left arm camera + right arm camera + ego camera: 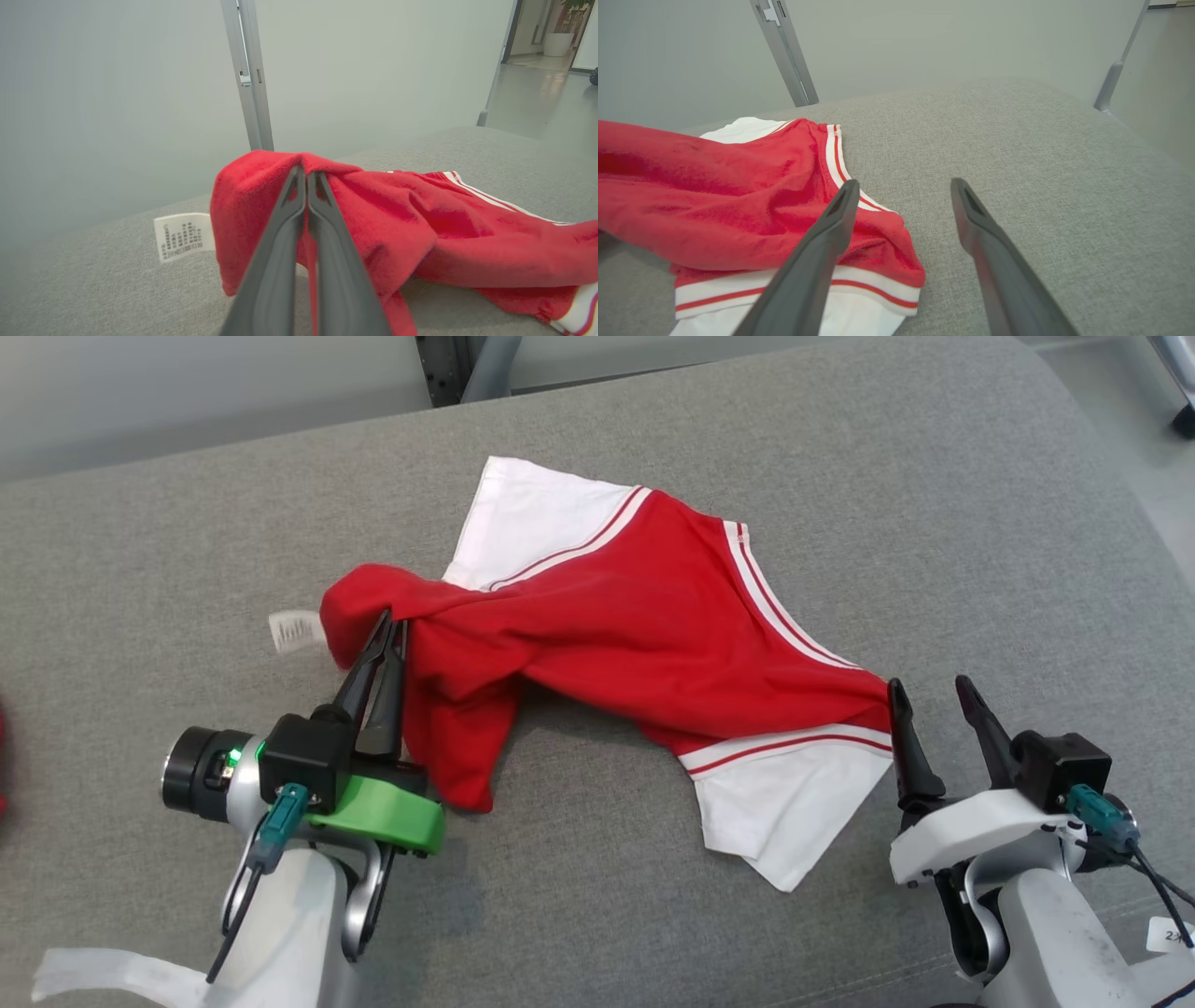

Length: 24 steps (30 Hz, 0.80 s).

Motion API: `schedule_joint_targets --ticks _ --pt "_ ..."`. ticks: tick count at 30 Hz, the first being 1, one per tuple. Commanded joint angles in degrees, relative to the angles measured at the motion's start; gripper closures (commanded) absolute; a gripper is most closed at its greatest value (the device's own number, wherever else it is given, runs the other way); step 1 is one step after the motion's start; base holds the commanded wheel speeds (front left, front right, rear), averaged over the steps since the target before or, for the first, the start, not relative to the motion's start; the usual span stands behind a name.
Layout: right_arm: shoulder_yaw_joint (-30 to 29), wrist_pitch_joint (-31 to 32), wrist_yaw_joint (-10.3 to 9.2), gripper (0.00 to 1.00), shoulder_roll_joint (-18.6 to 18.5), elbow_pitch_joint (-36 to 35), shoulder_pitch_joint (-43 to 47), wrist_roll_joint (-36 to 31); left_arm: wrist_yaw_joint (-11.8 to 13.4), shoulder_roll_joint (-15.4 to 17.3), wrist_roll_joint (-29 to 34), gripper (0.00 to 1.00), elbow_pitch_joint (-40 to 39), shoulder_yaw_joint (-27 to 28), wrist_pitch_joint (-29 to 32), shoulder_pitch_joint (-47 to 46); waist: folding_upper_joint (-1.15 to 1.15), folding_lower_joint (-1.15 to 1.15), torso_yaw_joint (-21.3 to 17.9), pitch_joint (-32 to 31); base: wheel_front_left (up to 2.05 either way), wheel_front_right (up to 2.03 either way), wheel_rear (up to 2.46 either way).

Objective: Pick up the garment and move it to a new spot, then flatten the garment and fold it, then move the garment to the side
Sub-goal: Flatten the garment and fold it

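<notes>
A red garment [644, 616] with white sleeves and red-white stripes lies crumpled across the grey cushion [747, 448]. My left gripper [390, 623] is shut on a raised fold at the garment's left end, the cloth draped over its tips [306, 170]. A white care label [294, 632] sticks out left of that fold, also seen as the label [184, 235] in the left wrist view. My right gripper [932, 689] stands open just right of the garment's lower white sleeve [794, 803]. In the right wrist view the right gripper [903, 186] holds nothing, its left finger over the garment's striped edge [859, 233].
The grey cushion surface stretches bare to the right [1041, 154] and behind the garment. A metal post [247, 74] and a pale wall stand beyond the far edge. A red patch [3, 756] shows at the far left edge.
</notes>
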Motion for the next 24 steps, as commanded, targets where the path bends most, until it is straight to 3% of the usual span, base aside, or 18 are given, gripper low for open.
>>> schedule_joint_targets --ticks 1,9,14,17,18,19,24 --pt "-0.13 -0.02 -0.08 0.0 0.08 0.61 1.27 0.27 -0.45 1.61 1.39 1.0 0.07 0.22 -0.03 -1.07 0.0 0.0 1.23 -1.79 0.0 0.0 0.0" --pt "0.67 -0.02 -0.08 0.0 0.31 2.61 2.06 1.73 -1.56 6.44 4.65 1.0 7.97 -1.74 -0.03 -6.68 0.0 0.0 1.42 -2.95 0.0 0.0 0.0" --pt "2.23 -0.02 -0.08 0.0 0.29 3.01 0.06 3.05 -1.94 9.62 6.55 1.0 16.73 -2.92 -0.03 -15.81 0.0 0.0 -0.77 0.93 0.0 0.0 0.0" --pt "2.64 -0.02 -0.08 0.0 0.28 3.35 -0.92 3.02 -0.84 11.14 7.36 0.97 23.74 -2.46 -0.02 -21.85 0.0 0.0 -2.86 3.74 0.0 0.0 0.0" --pt "2.69 -0.02 -0.08 0.0 0.29 3.61 -1.21 2.86 -0.34 11.33 7.46 0.61 26.17 -2.26 -0.03 -23.81 0.0 0.0 -3.5 4.43 0.0 0.0 0.0" --pt "2.88 -0.02 -0.08 0.0 0.32 3.82 -1.63 2.82 0.2 11.45 7.24 0.03 29.22 -1.72 0.15 -25.29 0.0 0.0 -4.16 5.02 0.0 0.0 0.0" --pt "2.01 -0.02 -0.08 0.0 0.3 4.56 -2.24 2.68 1.77 9.96 5.18 0.0 40.5 -0.26 0.41 -29.32 0.0 0.0 -5.96 5.25 0.0 0.0 0.0"
